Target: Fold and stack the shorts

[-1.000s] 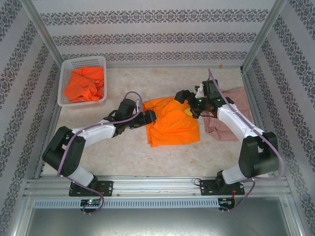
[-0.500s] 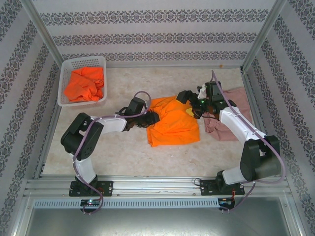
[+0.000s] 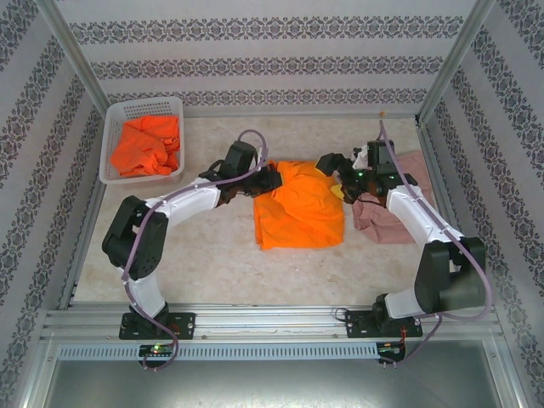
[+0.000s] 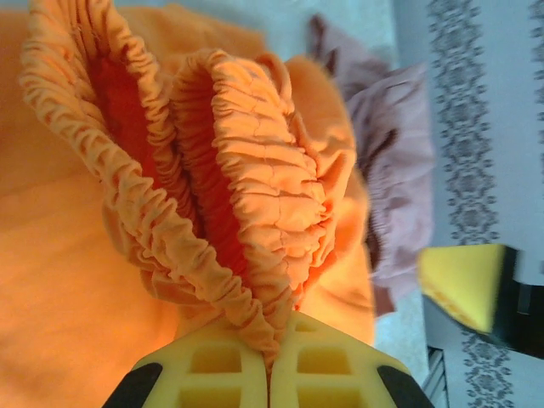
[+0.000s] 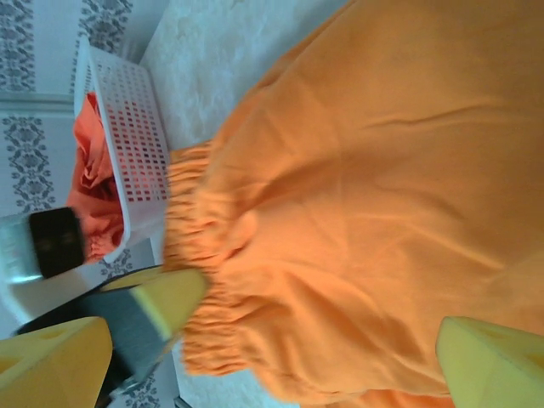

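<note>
One pair of orange shorts (image 3: 299, 211) lies spread at the table's middle. My left gripper (image 3: 267, 179) is shut on its gathered elastic waistband (image 4: 229, 212) at the far left corner, the yellow fingers (image 4: 212, 365) pinching the fold. My right gripper (image 3: 332, 168) hovers open over the shorts' far right edge, orange cloth (image 5: 357, 195) spread between its fingers (image 5: 489, 365). A dusty pink pair (image 3: 393, 212) lies crumpled on the right, partly under my right arm, and shows as the pink cloth (image 4: 399, 161) beyond the waistband. More orange shorts (image 3: 149, 144) fill the basket.
The white perforated basket (image 3: 109, 140) stands at the far left corner, its wall (image 5: 127, 110) in the right wrist view. Metal frame posts and patterned walls close in the table on three sides. Bare tabletop (image 3: 212, 263) lies in front of the shorts.
My left gripper has swung away from me and to the right, closing on the waistband. My right gripper has shifted slightly right and back.
</note>
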